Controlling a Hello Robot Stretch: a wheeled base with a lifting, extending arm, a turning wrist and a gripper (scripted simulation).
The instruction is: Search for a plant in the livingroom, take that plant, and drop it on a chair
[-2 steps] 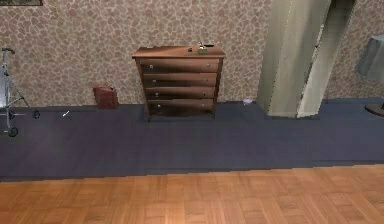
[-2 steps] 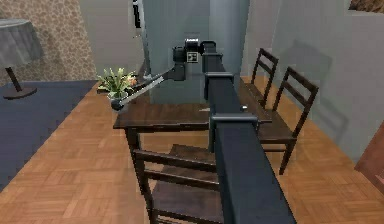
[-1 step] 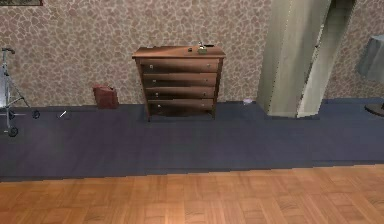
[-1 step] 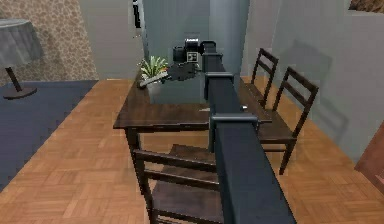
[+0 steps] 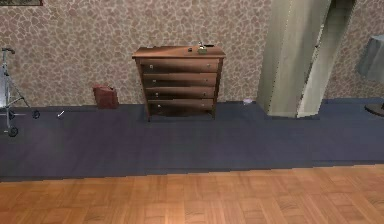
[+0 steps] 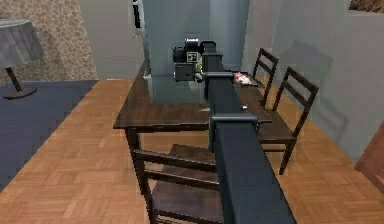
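**A:** Where are the fingers?

**B:** The fingers are at the far end of the arm, at the far end of a dark worktop. The worktop lies right behind them, so I cannot tell whether they hold anything.

**A:** And the plant?

**B:** I cannot tell which thing it is. A pale pinkish thing lies on the worktop just right of the fingers. In the forward view a small dark thing sits on a dresser, and it is too small to name.

**A:** Chairs?

**B:** Two chairs stand right of the fingers, along the worktop's right side. A third chair stands nearer than the fingers, at the worktop's near end. Well left of the fingers is a round table, standing on blue carpet.

**A:** Anything by the dresser?

**B:** A red box on the floor to its left, by the wall.
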